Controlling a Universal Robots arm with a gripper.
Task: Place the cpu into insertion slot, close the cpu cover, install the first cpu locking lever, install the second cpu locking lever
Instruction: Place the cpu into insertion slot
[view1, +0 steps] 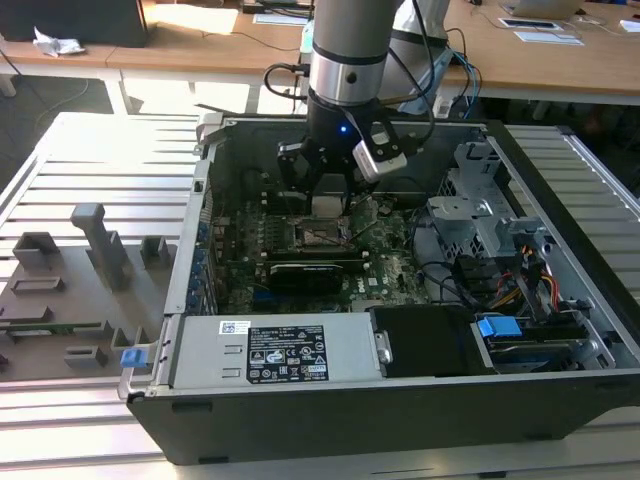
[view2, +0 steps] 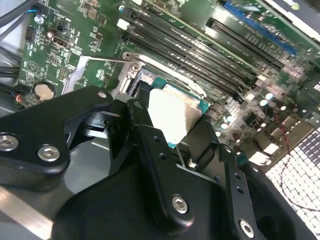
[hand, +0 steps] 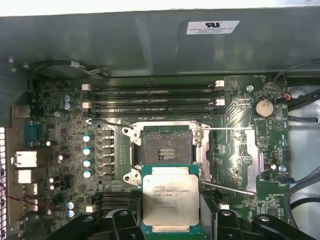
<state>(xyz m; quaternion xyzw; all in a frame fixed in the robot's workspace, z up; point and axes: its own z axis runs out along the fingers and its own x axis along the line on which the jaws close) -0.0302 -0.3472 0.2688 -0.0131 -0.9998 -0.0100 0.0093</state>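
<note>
My gripper (view1: 327, 200) is shut on the cpu (hand: 170, 202), a flat square chip with a pale silvery top, held by two opposite edges between black fingers (view2: 145, 132). The cpu (view2: 172, 115) hangs a little above the motherboard, over the near edge of the insertion slot (hand: 165, 147). That slot is bare, with a dark centre and a thin metal rim. The cpu cover (hand: 256, 161), a silvery windowed frame, lies swung open flat beside the slot. Two thin wire levers (hand: 227, 188) stand released along the slot's sides. In the exterior view the slot (view1: 322, 236) sits just below the gripper.
The open computer case wall (view1: 200, 230) surrounds the board. Long black memory slots lie just in front of the slot, with more memory slots (hand: 150, 100) behind it. A power supply (view1: 270, 350), a drive cage (view1: 480, 215) and cables crowd the exterior view's right.
</note>
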